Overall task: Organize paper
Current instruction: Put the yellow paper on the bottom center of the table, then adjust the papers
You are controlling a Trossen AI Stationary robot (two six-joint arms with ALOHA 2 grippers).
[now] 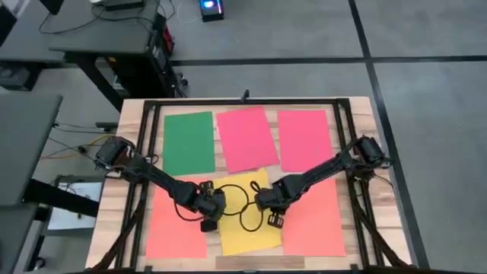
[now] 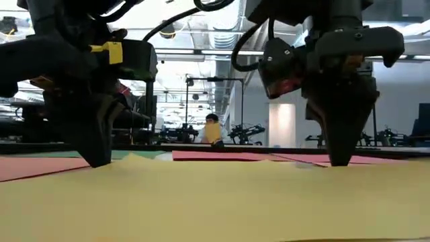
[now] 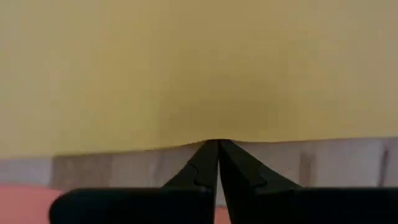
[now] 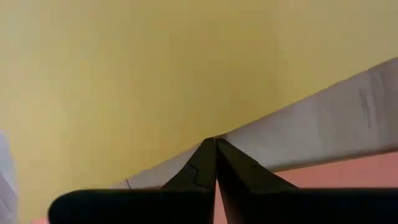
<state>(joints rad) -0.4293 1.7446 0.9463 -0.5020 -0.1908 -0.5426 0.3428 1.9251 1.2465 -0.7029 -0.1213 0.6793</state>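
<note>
1. The yellow sheet (image 1: 249, 215) lies in the middle of the near row on the wooden table (image 1: 134, 114), turned slightly askew, so its edges do not run parallel to the sheets beside it.
2. An orange sheet (image 1: 171, 224) lies to its left and another orange sheet (image 1: 318, 221) to its right. The far row holds a green sheet (image 1: 189, 142), a tilted pink sheet (image 1: 246, 138) and a second pink sheet (image 1: 305, 139).
3. The left gripper (image 1: 210, 208) stands at the yellow sheet's left edge. In its wrist view the fingers (image 3: 198, 171) are pressed together, with their tips right at the paper's border, where bare wood shows beside it.
4. The right gripper (image 1: 272, 205) stands at the sheet's right edge. Its fingers (image 4: 200, 168) are likewise closed, with the tips meeting at the paper's rim.
5. From table height both grippers come down to the yellow surface, one on each side. I cannot tell whether either one actually pinches the paper or only presses on it.
6. The step in hand looks like squaring up the yellow sheet, with both arms working on its opposite edges.
7. The next move probably calls for a small, matched turn of both grippers, so the sheet rotates without buckling in the middle, until its sides line up with the orange sheets.
8. The tilted pink sheet in the far row appears to need straightening afterwards.
</note>
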